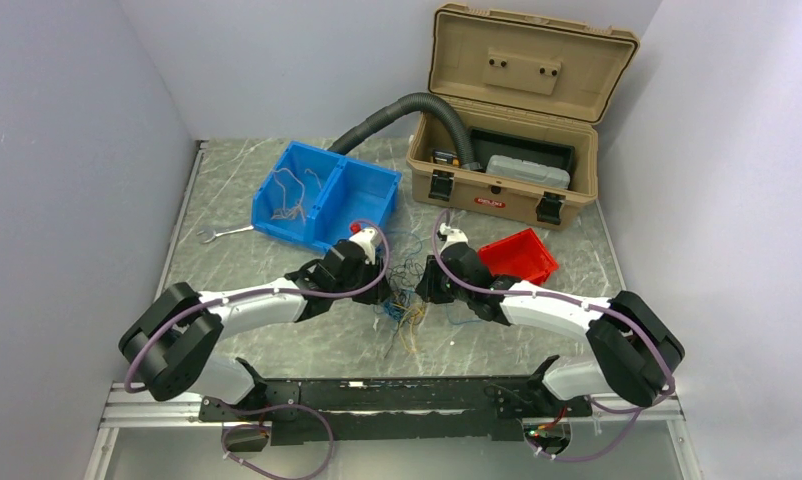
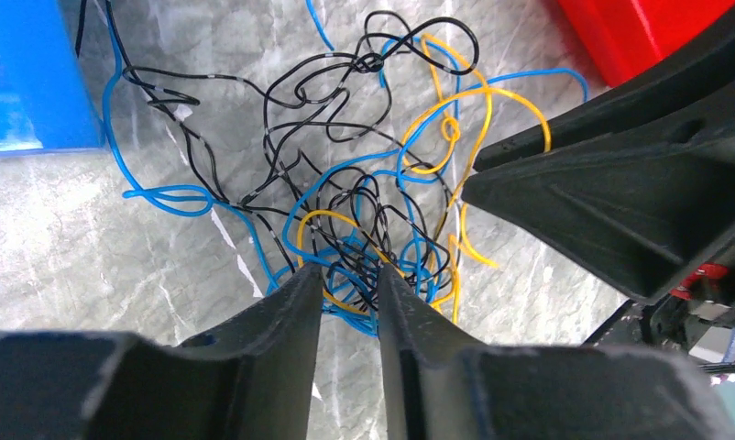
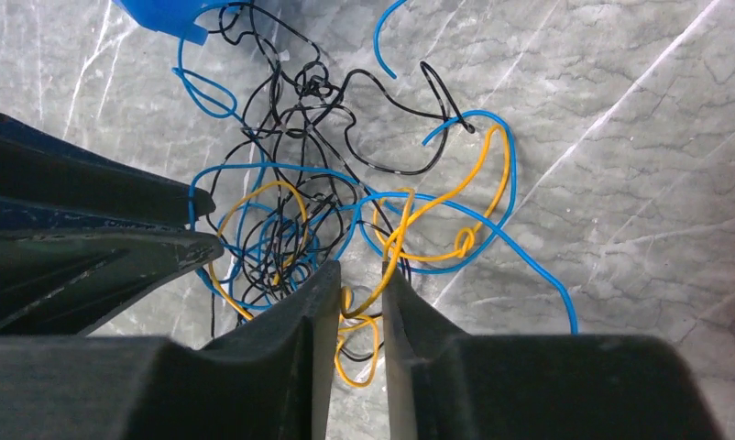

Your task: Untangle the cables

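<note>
Your left end effector [image 2: 350, 275] and right end effector [image 3: 361, 269], lower centre of each wrist view, stand narrowly open astride the cables [image 2: 364, 220] on the bench [image 2: 71, 247].

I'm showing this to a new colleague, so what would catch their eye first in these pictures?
The messy tangle of thin blue, black and yellow cables sits in the middle of the scene. The left gripper and right gripper are both nosed into it, jaws a slim gap apart with strands between them. Behind sits an open tan toolbox, with a blue bin to its left.
</note>
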`<action>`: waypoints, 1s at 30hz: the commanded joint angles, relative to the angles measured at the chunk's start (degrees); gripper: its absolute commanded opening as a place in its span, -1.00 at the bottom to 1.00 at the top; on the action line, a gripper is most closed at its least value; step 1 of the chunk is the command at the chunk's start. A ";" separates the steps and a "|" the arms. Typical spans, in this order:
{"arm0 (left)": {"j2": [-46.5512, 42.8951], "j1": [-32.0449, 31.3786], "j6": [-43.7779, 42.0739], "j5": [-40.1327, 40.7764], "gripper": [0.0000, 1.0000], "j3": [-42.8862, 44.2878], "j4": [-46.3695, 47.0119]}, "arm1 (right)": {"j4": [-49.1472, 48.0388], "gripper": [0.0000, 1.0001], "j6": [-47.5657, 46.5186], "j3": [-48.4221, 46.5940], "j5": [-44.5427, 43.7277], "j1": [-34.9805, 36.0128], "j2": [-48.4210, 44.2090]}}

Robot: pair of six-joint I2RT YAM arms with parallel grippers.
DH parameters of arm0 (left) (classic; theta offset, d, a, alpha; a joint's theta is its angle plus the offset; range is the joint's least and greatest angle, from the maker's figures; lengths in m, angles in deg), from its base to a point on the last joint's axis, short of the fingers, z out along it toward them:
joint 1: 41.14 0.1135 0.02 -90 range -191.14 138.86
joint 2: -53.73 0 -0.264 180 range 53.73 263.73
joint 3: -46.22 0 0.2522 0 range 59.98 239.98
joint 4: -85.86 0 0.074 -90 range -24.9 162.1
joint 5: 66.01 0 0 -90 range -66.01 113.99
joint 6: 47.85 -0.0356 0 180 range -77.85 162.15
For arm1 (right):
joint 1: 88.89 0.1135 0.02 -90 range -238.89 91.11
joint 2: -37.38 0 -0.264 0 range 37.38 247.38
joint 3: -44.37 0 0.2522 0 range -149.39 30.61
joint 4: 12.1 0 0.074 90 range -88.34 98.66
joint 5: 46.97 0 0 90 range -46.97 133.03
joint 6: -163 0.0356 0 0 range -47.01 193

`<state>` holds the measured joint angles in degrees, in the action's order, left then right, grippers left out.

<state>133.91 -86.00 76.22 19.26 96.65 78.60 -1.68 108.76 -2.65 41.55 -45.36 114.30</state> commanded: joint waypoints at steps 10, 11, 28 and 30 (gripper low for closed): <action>-6.90 -0.06 -1.51 4.20 -1.00 0.01 -6.17 | 0.59 -1.00 0.43 1.83 -7.92 -3.90 -5.14; -8.55 0.13 -2.28 4.51 -1.00 -0.01 -8.43 | 1.88 -1.00 0.22 1.74 -8.72 -4.75 -5.91; -25.41 14.02 -6.04 -1.20 -1.00 -9.73 -11.00 | 0.04 -0.99 -14.96 -1.80 27.79 -7.62 -15.61; -24.85 14.03 -6.21 -2.09 -1.00 -10.21 -10.27 | 2.69 -0.81 -17.22 -4.26 27.14 -4.04 -14.73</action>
<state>108.60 -71.99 71.47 21.47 86.85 64.57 4.31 97.79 -1.58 53.20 -54.19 98.59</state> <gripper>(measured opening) 0.013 0.019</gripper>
